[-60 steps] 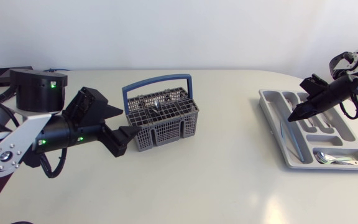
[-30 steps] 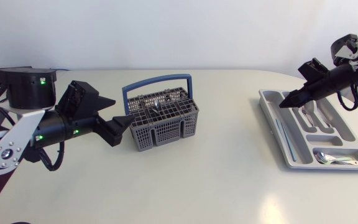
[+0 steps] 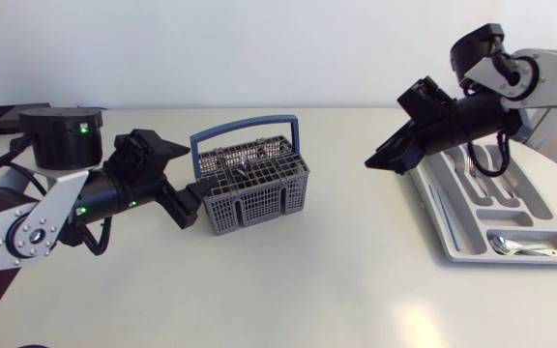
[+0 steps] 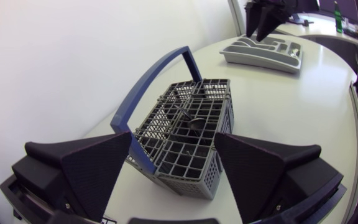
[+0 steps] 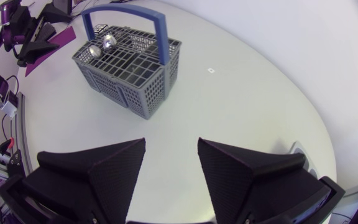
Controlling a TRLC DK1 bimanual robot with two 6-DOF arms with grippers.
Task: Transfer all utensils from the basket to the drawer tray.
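While you read the head view, take the basket (image 3: 254, 188) as your left-hand landmark. It stands toward the far side of the table (image 3: 307, 280), left of the middle, with its blue handle (image 3: 245, 126) arching over it. The drawer tray (image 3: 425, 198) lies well apart from it, near the table's rounded right edge. A wide stretch of tabletop separates the two, and a broader stretch runs along the near side.

The left gripper (image 3: 196, 201) sits just beside the basket's left wall with its fingers spread. In the left wrist view the basket lies ahead of the gap between them. You cannot tell whether a fingertip touches the wall. The right gripper (image 3: 380, 164) hangs above the table just beyond the tray's left rim and points toward the basket. Its fingers are parted with nothing between them.

Utensils stand in the basket: the right wrist view shows two shiny spoon bowls (image 5: 109, 41) above the grid. The basket's walls hide their lower parts, so you cannot count what it holds.

Spoons (image 3: 520, 248) lie in the tray's near cross compartment. More cutlery (image 3: 479, 174) lies in the long compartments, but the right arm (image 3: 511, 82) covers part of it, and the kinds are hard to make out.
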